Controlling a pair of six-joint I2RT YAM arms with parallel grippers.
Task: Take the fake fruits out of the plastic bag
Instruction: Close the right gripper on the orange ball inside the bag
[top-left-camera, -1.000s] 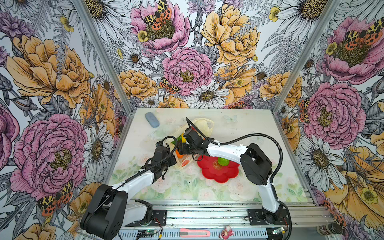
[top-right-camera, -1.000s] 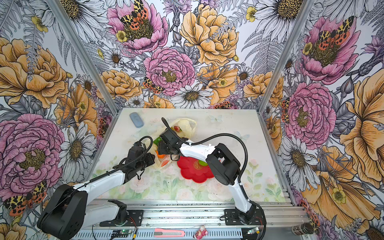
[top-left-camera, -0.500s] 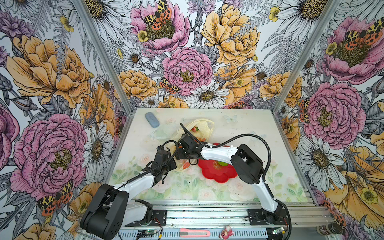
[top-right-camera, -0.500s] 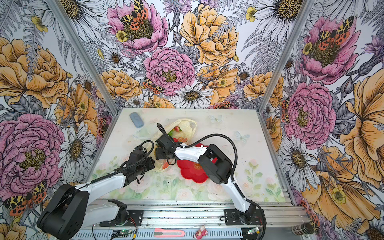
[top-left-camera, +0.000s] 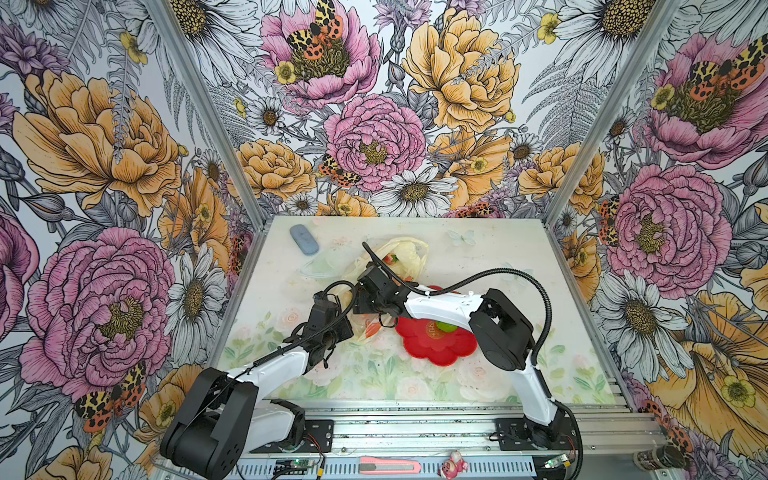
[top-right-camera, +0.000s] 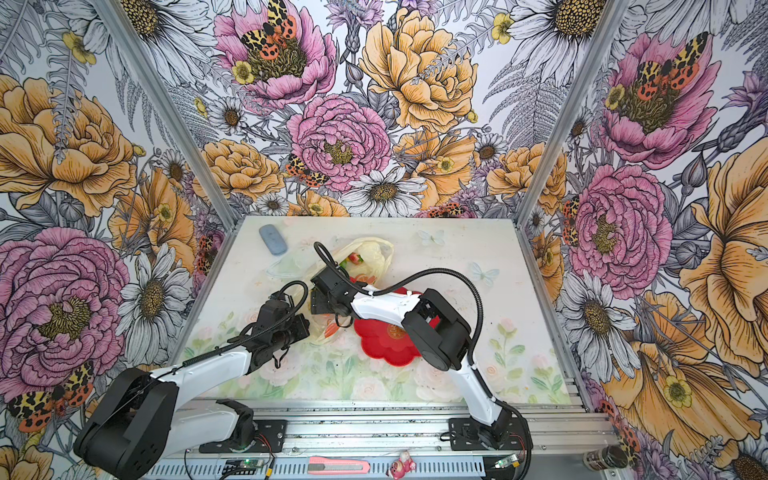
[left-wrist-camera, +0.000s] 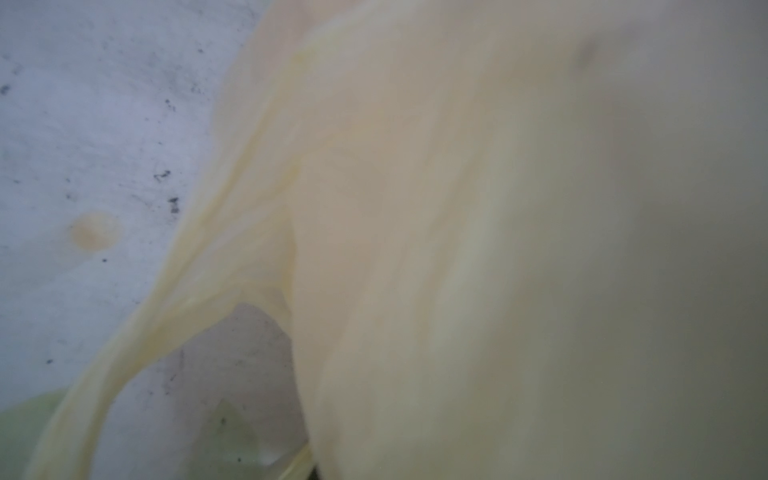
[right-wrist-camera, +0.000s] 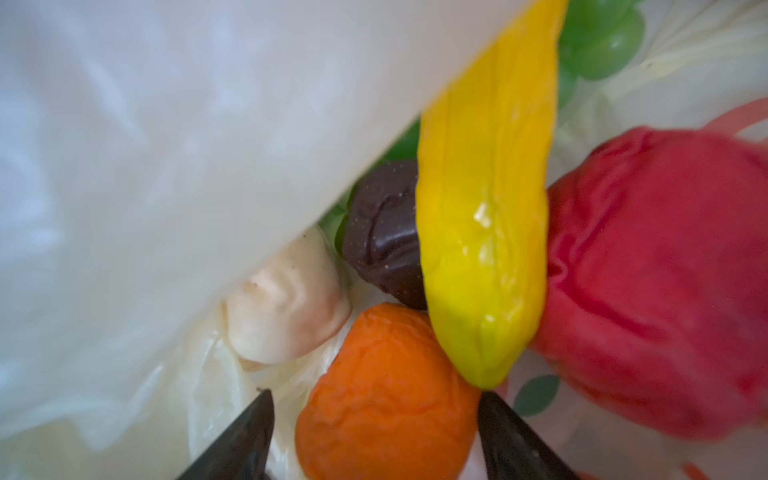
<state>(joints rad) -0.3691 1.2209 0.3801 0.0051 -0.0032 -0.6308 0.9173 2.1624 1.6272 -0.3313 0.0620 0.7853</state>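
Observation:
The pale-yellow plastic bag (top-left-camera: 405, 253) (top-right-camera: 374, 249) lies mid-table, mouth toward the front. My right gripper (right-wrist-camera: 374, 395) (top-left-camera: 360, 305) reaches inside it, open, fingers either side of the orange (right-wrist-camera: 386, 399), not clamping it. Around it sit the yellow banana (right-wrist-camera: 482, 249), red apple (right-wrist-camera: 665, 291), a dark brown piece (right-wrist-camera: 382, 245), a cream piece (right-wrist-camera: 286, 316) and green grapes (right-wrist-camera: 602, 41). A strawberry (top-left-camera: 388, 258) shows through the bag. My left gripper (top-left-camera: 351, 328) (top-right-camera: 307, 328) is at the bag's near edge, shut on the film (left-wrist-camera: 457, 208), which drapes over its camera.
A red flower-shaped plate (top-left-camera: 436, 349) (top-right-camera: 386, 347) with a green fruit (top-left-camera: 446, 327) sits right of the bag, partly under my right arm. A blue-grey oval object (top-left-camera: 304, 245) lies at the back left. A pink utility knife (top-left-camera: 388, 465) rests on the front rail.
My right gripper has barely moved, and its jaws have widened. The left gripper has closed a little and stayed beside the bag's edge.

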